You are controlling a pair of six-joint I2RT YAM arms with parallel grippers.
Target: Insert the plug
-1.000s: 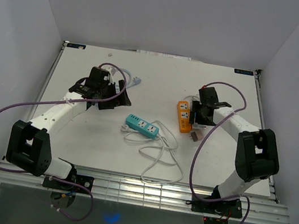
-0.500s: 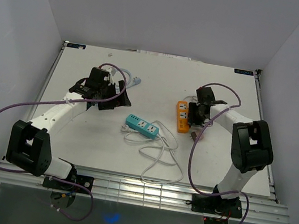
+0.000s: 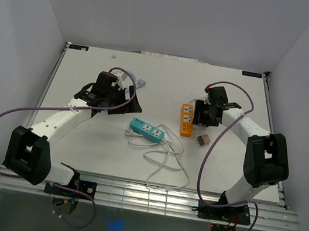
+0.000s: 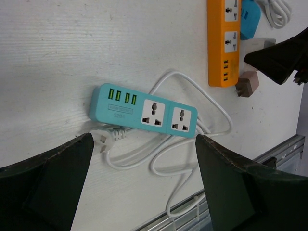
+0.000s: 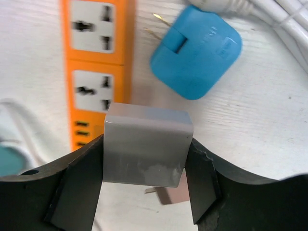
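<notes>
Right gripper (image 5: pixel 144 159) was clamped on a grey plug (image 5: pixel 147 139), with both black fingers (image 5: pixel 79 178) pressed against its sides. The plug sat over the near end of the orange power strip (image 5: pixel 98 72), by its small USB ports, and both of the strip's sockets were empty. Whether the plug was lifted or resting on something couldn't be told. A blue plug (image 5: pixel 197 53) lay flat on the table (image 3: pixel 91 69) just beside the orange strip, prongs pointing toward it and not inserted. A small brown plug (image 4: pixel 247 84) lay loose near the strip's USB end. Left gripper (image 4: pixel 144 139) was spread wide with nothing between its fingers, above the teal power strip (image 4: pixel 144 113), whose sockets were also empty. That strip lay mid-table, a short gap from the orange one. Its white cord (image 3: pixel 165 159) lay looped toward the near edge, with its plug end close by the strip.
</notes>
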